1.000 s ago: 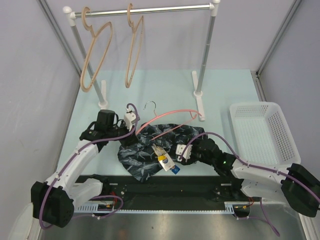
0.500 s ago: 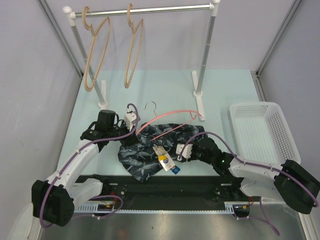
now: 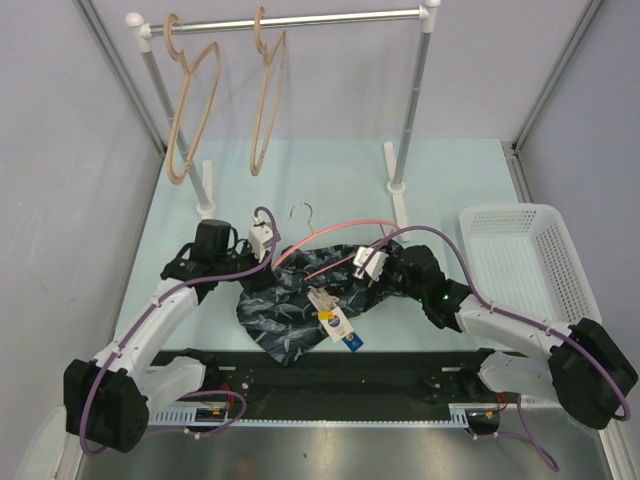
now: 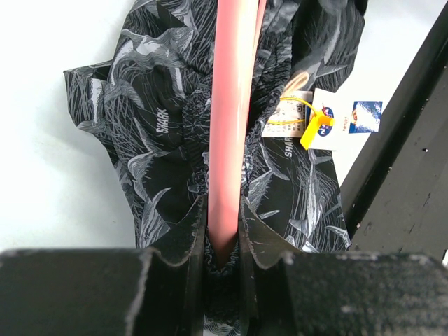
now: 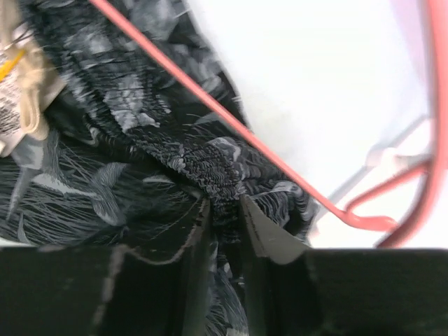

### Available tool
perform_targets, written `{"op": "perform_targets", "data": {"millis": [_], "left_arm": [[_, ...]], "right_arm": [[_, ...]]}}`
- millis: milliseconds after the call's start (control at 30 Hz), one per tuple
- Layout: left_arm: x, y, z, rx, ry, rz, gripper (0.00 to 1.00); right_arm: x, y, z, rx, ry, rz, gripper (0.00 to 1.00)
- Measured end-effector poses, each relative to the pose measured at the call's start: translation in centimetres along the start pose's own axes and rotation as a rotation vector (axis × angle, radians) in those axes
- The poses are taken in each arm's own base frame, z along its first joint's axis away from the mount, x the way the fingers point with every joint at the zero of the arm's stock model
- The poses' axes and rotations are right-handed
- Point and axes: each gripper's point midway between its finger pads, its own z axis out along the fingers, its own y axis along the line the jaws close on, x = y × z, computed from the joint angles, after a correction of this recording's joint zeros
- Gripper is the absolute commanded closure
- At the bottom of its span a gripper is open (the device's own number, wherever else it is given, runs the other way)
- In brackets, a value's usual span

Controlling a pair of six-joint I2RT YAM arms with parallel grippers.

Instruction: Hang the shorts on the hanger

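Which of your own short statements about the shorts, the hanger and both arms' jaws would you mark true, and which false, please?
1. The left gripper has its jaws closed on the pink hanger. True.
2. The right gripper hangs open above bare table. False: its jaws pinch the gathered waistband of the shorts.
3. A yellow plastic tag is attached to the shorts. True.
4. The shorts lie inside the white basket. False: they lie on the table with the pink hanger, left of the white basket in the top view.
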Motion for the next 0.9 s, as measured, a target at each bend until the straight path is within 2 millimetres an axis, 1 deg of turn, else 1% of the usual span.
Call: {"op": "perform_targets", "data": {"millis": [67,100,200,333,533,667,900], "left_arm": [[0.0,0.0,0.0,0.001,0.002,-0.002,1.00],[0.1,0.1,0.1,0.001,0.003,-0.004,1.00],[0.2,0.2,0.2,0.002,0.009,-0.012,1.00],[0.3,0.3,0.2,0.003,0.013,-0.017,1.00],[0.5,0.4,0.3,0.004,0.019,-0.027,1.00],[0.6,0.7,0.3,0.002,0.020,-0.038,1.00],[0.5,0.8,0.2,0.005,0.014,-0.043,1.00]], "right_arm": [[0.3,0.6,0.3,-0.036,0.014,-0.001,0.65],[0.5,0.9,0.5,-0.052,0.022,-0.002,0.58],[1.3,2.0,0.8,-0.111,0.051,-0.008,0.49],[1.9,3.1,0.7,-0.167,0.068,-0.021,0.49],[1.8,3.0,1.3,-0.169,0.070,-0.022,0.51],[1.8,2.5,1.7,-0.147,0.071,-0.028,0.53],[1.5,0.6,2.1,-0.080,0.064,-0.025,0.55]]}}
